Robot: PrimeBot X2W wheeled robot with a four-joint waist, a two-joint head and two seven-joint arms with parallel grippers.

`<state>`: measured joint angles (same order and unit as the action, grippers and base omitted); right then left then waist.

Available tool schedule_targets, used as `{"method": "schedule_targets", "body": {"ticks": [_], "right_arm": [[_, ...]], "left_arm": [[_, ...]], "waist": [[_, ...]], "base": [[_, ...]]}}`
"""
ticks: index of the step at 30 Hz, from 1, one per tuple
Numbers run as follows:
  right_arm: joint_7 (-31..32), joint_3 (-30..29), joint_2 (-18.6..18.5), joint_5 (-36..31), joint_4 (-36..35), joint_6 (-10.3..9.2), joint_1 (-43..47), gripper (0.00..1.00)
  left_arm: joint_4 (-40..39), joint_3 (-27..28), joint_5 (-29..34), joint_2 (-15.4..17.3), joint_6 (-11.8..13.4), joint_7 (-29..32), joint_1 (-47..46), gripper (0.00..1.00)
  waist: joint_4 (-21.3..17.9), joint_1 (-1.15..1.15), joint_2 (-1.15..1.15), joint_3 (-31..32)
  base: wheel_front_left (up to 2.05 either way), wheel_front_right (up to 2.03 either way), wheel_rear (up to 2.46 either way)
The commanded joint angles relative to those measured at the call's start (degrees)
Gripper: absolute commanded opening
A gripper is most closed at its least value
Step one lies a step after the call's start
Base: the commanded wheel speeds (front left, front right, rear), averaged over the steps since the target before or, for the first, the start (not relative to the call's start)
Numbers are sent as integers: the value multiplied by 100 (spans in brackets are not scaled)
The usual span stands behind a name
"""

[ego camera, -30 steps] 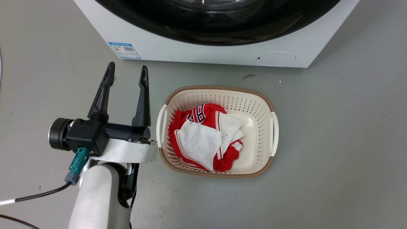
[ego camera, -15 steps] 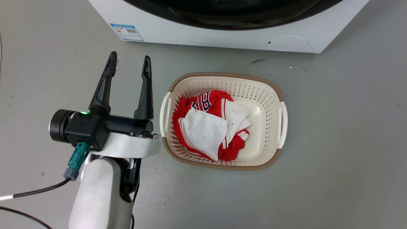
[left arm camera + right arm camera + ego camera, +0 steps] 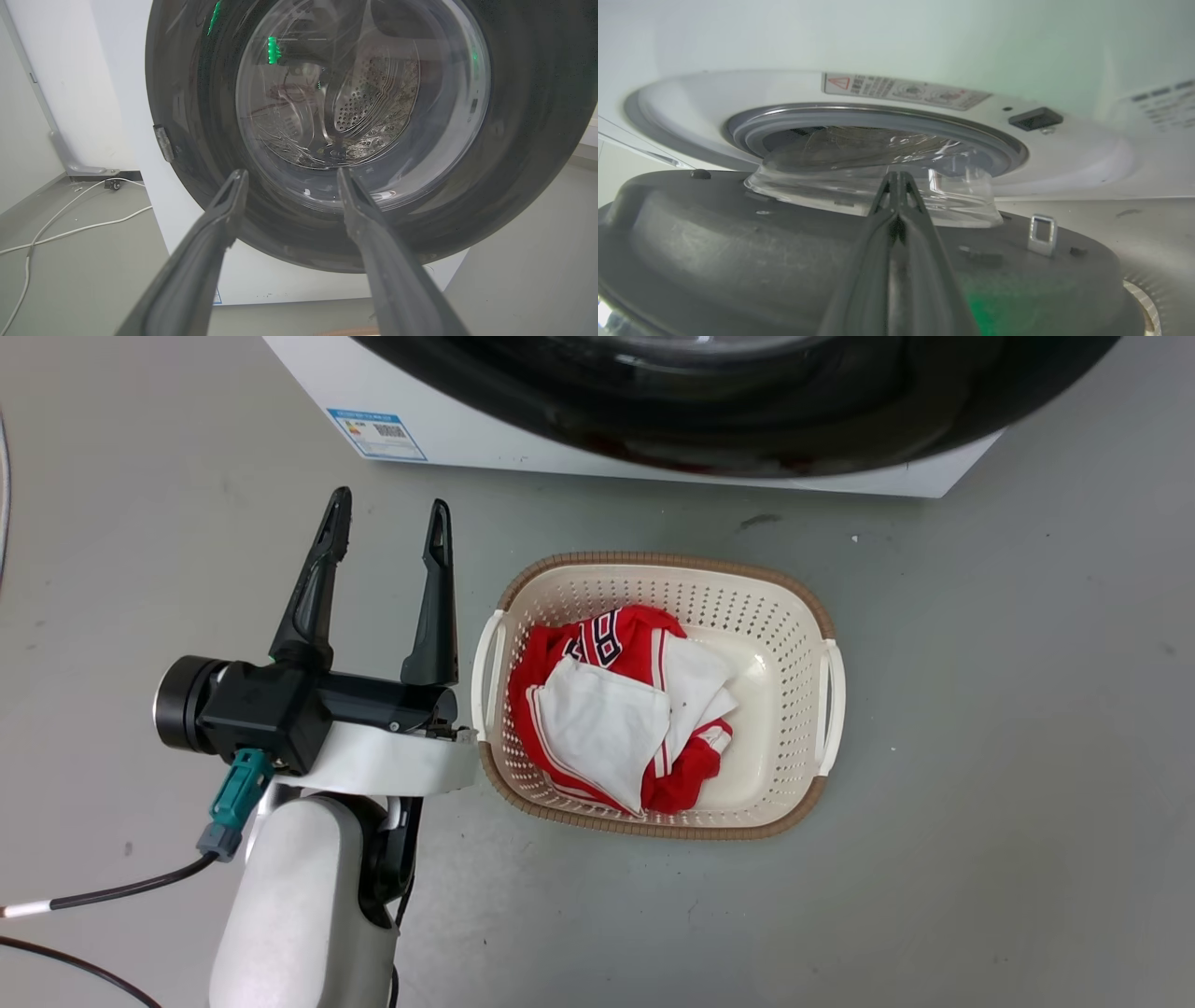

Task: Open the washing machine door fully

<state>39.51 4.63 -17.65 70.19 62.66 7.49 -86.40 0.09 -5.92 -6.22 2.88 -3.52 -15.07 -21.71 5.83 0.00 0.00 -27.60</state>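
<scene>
The white washing machine (image 3: 308,373) fills the top of the head view, and its glossy black door (image 3: 747,420) stands swung out from the front. My left gripper (image 3: 389,506) hovers open and empty over the floor, left of the basket. In the left wrist view it (image 3: 291,173) faces the door's (image 3: 514,140) outer side and clear glass. My right gripper (image 3: 896,175) is shut, with its fingers lying across the door's grey inner face (image 3: 714,242) below the domed glass bowl (image 3: 831,186). The blue-grey gasket (image 3: 878,114) shows behind.
A cream laundry basket (image 3: 653,562) holding red and white clothes (image 3: 607,709) sits on the floor in front of the machine, right of my left gripper. A white cable (image 3: 70,228) trails over the floor left of the machine. The door's latch hook (image 3: 1040,234) sticks up at its edge.
The black door has swung further out and now covers the small round cover low on the machine's front. The head camera has shifted slightly. My left gripper stays open.
</scene>
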Motion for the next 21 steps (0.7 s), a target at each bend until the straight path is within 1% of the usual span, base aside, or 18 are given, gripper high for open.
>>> {"method": "schedule_targets", "body": {"ticks": [1, 4, 9, 15, 20, 21], "right_arm": [[355, 68, 164, 91, -100, 0, 278, 0], [851, 86, 186, 217, -318, 0, 550, 0], [1471, 65, 268, 455, -668, 0, 1204, 0], [1906, 60, 515, 707, -1186, 0, 2136, 0], [2092, 96, 797, 863, -1763, 0, 2933, 0], [2092, 96, 797, 863, -1763, 0, 2933, 0]], "left_arm": [[42, -15, 7, -2, 9, -14, -40, 100], [115, -20, 22, -1, 2, -14, 62, 100], [279, -24, 65, -1, -42, -14, 298, 100], [427, 41, 142, -1, -79, -14, 719, 100], [461, 141, 152, -2, -79, -14, 1032, 100], [461, 141, 152, -2, -79, -14, 1032, 100]], "waist": [[-31, 0, 0, 83], [-72, 0, 0, 252], [-150, 0, 0, 718], [-268, 0, 0, 1330], [-354, 0, 0, 1672], [-354, 0, 0, 1672]], "base": [[0, 0, 0], [0, 0, 0], [0, 0, 0], [0, 0, 0], [0, 0, 0], [0, 0, 0]]}}
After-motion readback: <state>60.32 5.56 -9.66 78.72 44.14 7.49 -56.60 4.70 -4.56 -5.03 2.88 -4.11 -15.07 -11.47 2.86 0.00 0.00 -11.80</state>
